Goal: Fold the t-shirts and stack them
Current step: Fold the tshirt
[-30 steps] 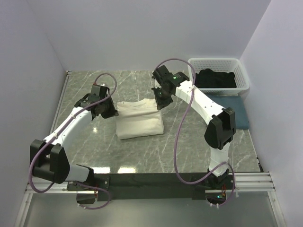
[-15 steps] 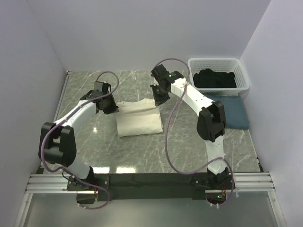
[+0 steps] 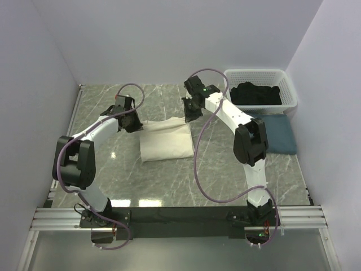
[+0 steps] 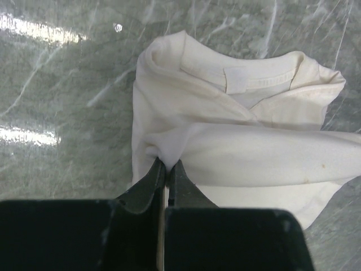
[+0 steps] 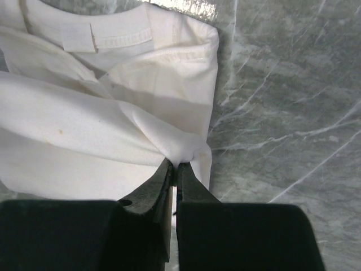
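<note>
Two closed grippers, left gripper (image 4: 167, 165) and right gripper (image 5: 176, 165), each clamped on a pinch of the folded cream-white cloth t-shirt (image 3: 166, 141) mid grey marble table (image 3: 169, 180), slate-blue cloth t-shirt (image 3: 284, 138) far right, black cloth t-shirt (image 3: 256, 93) inside white lattice plastic basket (image 3: 259, 72)

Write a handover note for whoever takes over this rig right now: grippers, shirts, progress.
Left gripper: shut on a fold at the left side of the cream-white t-shirt.
Right gripper: shut on its right side.
That shirt lies partly folded in the middle of the table.
The slate-blue t-shirt lies by the white lattice basket; the black t-shirt is bunched inside it.
Done: nothing stacked.
Left: finish this fold, fold what remains, stack.
</note>
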